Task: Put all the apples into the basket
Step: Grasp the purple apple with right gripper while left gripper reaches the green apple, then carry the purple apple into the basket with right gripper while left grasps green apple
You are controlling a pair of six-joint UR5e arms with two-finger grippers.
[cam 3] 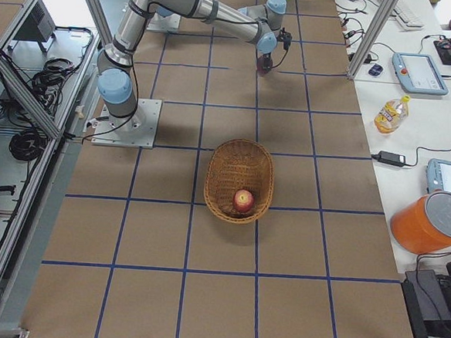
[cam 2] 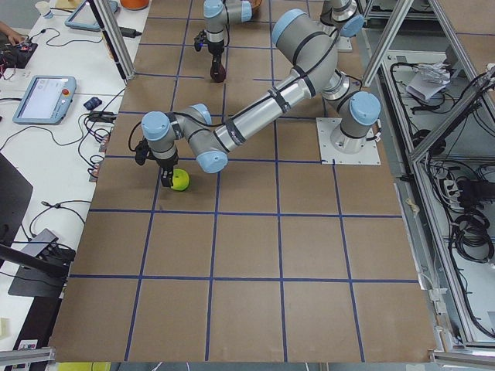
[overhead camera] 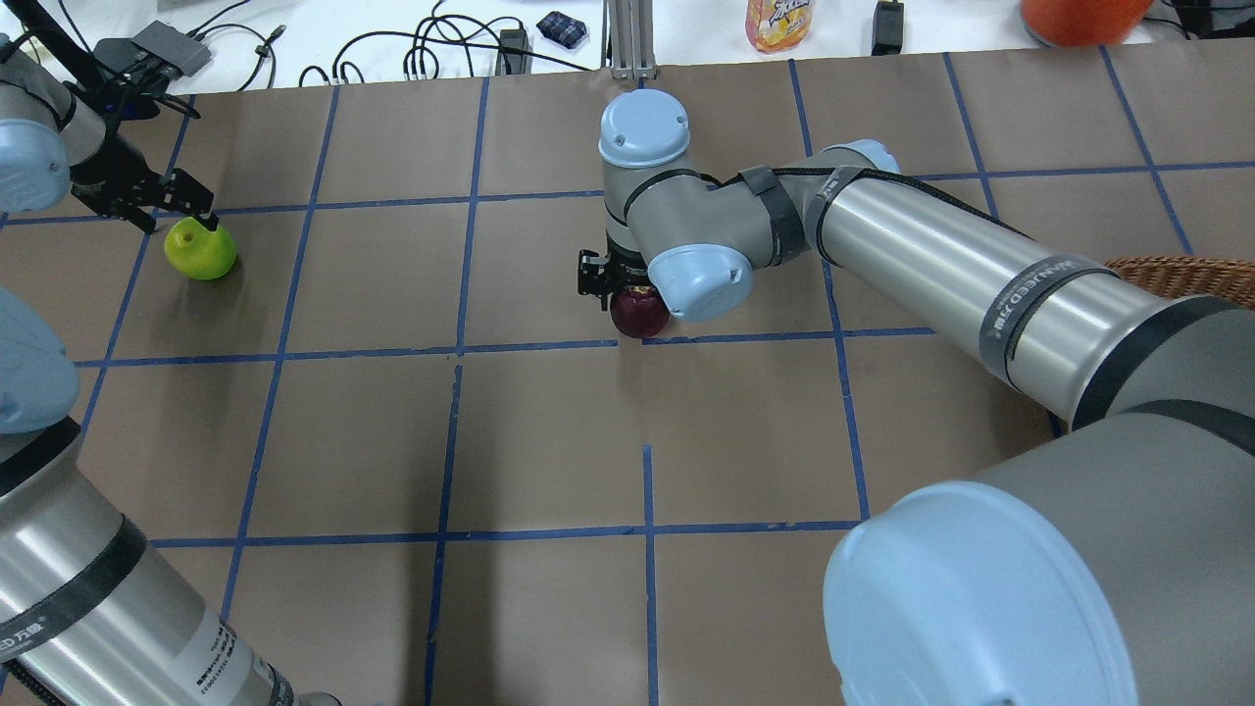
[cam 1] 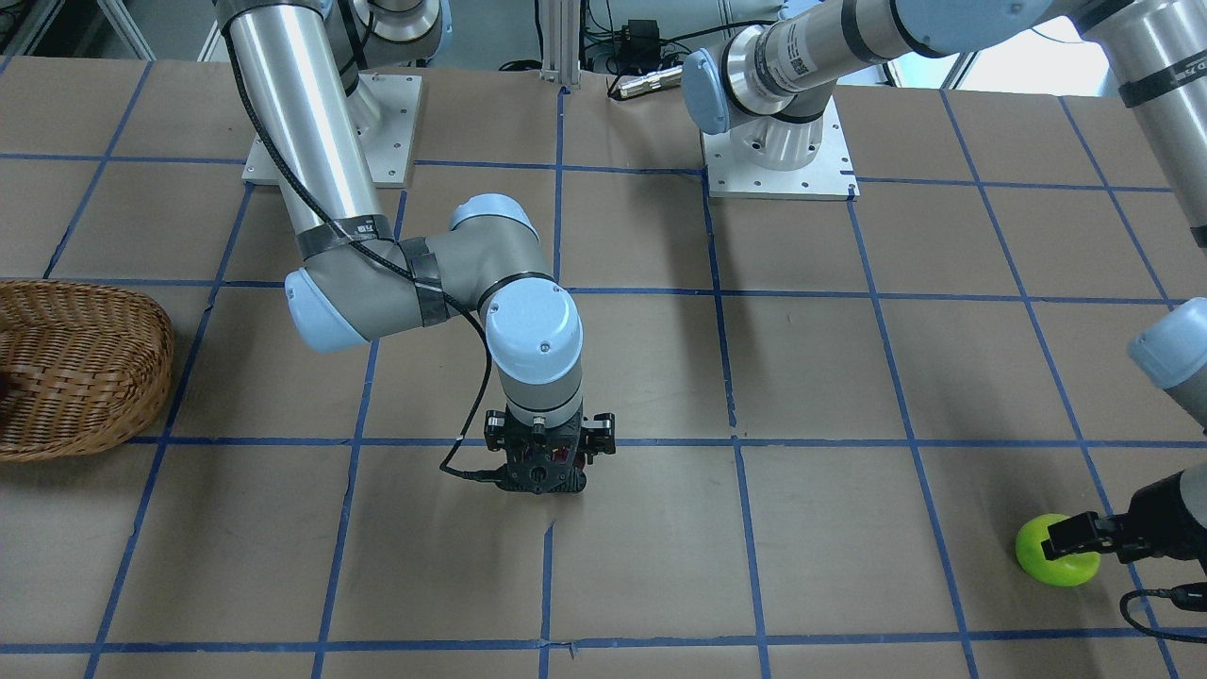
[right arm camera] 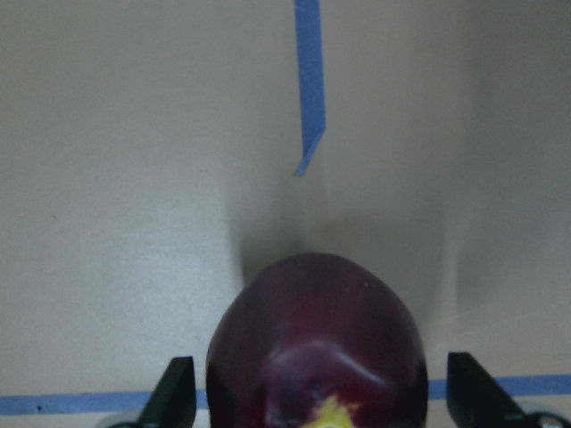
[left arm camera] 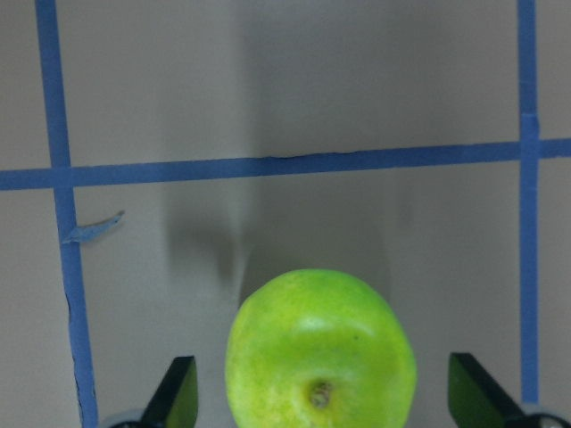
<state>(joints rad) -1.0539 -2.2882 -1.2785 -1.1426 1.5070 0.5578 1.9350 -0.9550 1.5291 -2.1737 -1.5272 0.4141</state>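
Note:
The lime green apple (left arm camera: 321, 352) sits on the table at its left end. My left gripper (left arm camera: 326, 397) is open and hovers just above it; both show in the overhead view, apple (overhead camera: 201, 250) and gripper (overhead camera: 186, 218). The dark purple apple (right arm camera: 317, 339) sits mid-table. My right gripper (right arm camera: 326, 397) is open around it, fingers close on both sides; the overhead view shows the apple (overhead camera: 639, 314) under the wrist. The red apple (cam 3: 243, 200) lies inside the wicker basket (cam 3: 241, 162), which stands at the table's right end (cam 1: 85, 377).
The table is brown paper with a blue tape grid. The two arm base plates (cam 1: 778, 156) stand at the robot's edge. Cables, a bottle (overhead camera: 779, 22) and an orange container (overhead camera: 1079, 15) lie beyond the far edge. The right arm's long link (overhead camera: 980, 275) spans toward the basket.

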